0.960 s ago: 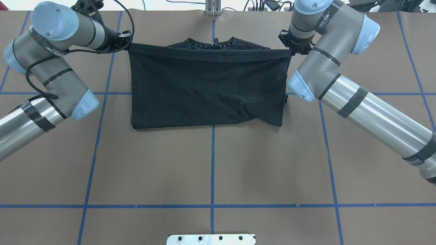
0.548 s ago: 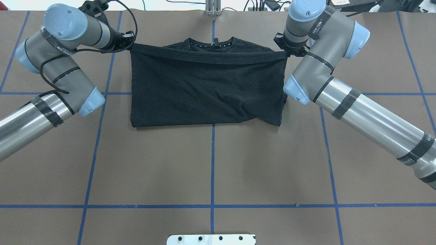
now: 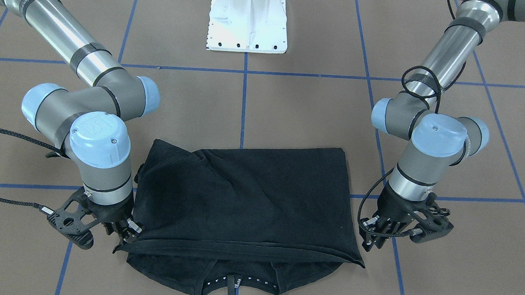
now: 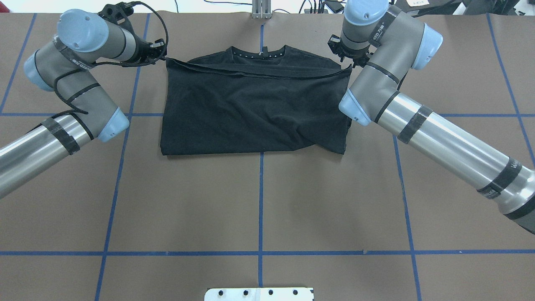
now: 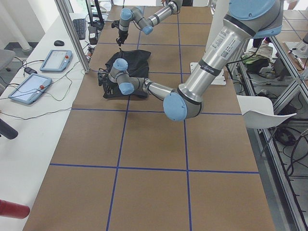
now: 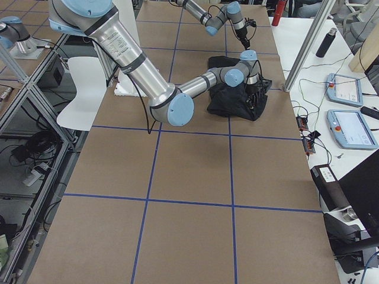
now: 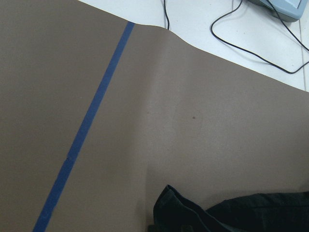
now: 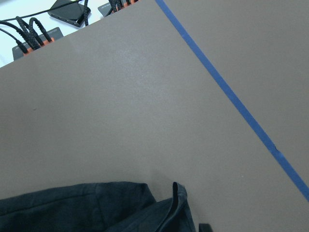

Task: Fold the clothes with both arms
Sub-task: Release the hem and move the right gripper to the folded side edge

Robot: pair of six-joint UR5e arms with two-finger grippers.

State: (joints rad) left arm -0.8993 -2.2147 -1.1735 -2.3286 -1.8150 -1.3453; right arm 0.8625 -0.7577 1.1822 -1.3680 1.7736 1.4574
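The black T-shirt [image 4: 255, 108] lies on the brown table, its lower half folded up over the chest. The hem lies slack just short of the collar [image 4: 259, 53]. The logo does not show. My left gripper [image 4: 162, 53] is at the hem's left corner, low over the table, and is opening; in the front-facing view it [image 3: 367, 243] is at the shirt's [image 3: 241, 201] right. My right gripper [image 4: 350, 62] is opening at the opposite corner and also shows in the front-facing view [image 3: 125, 238]. Both wrist views show mostly the table cover, with a shirt corner [image 7: 169, 203] [image 8: 177, 191] at the bottom.
Blue tape lines [image 4: 261, 200] cross the brown table cover. The white base mount [image 3: 247, 23] is at the near edge. A metal post [image 4: 261, 10] and cables stand past the far edge. Tablets [image 5: 55, 60] lie on the side bench.
Both grippers have moved toward the collar and lowered. The hem, taut between them before, now lies slack on the shirt near the collar.
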